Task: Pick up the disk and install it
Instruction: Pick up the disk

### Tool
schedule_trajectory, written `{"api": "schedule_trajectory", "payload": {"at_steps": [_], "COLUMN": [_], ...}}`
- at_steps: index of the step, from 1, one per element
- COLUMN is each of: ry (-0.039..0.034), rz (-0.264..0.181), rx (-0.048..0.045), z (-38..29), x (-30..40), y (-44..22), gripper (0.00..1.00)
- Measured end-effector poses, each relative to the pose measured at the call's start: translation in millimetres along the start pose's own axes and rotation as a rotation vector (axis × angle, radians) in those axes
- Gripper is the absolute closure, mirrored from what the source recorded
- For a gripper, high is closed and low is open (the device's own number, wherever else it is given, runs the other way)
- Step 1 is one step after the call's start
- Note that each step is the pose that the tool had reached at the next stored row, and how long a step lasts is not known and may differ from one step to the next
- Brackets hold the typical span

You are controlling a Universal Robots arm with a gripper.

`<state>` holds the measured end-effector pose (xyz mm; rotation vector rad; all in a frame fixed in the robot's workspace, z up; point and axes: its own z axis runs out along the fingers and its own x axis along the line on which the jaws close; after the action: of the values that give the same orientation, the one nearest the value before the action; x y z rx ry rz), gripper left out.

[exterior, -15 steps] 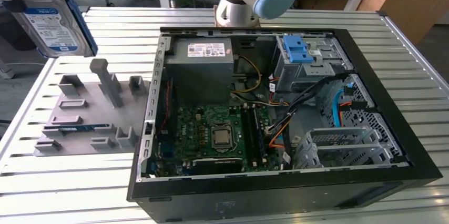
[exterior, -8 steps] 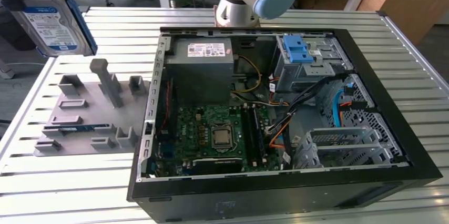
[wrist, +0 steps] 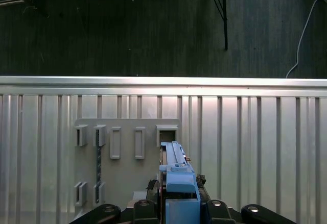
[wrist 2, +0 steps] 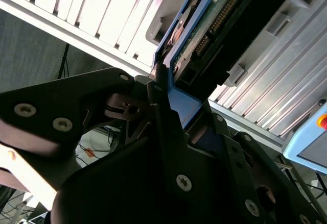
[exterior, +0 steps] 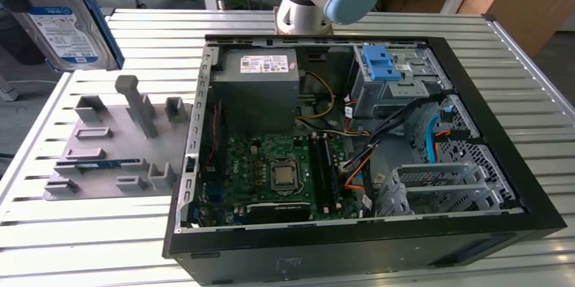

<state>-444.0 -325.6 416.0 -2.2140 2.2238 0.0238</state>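
The pickup looked done, and the carry was the step in hand. The gripper [wrist 2: 176,101] was clamped on the disk [exterior: 63,27] by its blue frame, with a finger on each side in the second wrist view. The disk hung on edge in the air, outside the computer case [exterior: 359,253] toward the exterior view's left. It was above the grey holder tray [exterior: 108,145] beside the case. Nothing was installed yet: the bare-metal drive cage [exterior: 395,78] inside the case was well apart from the disk. Installing would likely call for squaring the frame to the empty bare-metal cage's opening.
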Motion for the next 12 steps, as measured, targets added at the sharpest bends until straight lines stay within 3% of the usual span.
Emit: {"api": "schedule_trajectory", "payload": {"at_steps": [12], "ry": [0.0], "rz": [0.0], "rx": [0.0023], "z": [-5.5], "x": [-0.1], "y": [0.4], "gripper": [0.64]}}
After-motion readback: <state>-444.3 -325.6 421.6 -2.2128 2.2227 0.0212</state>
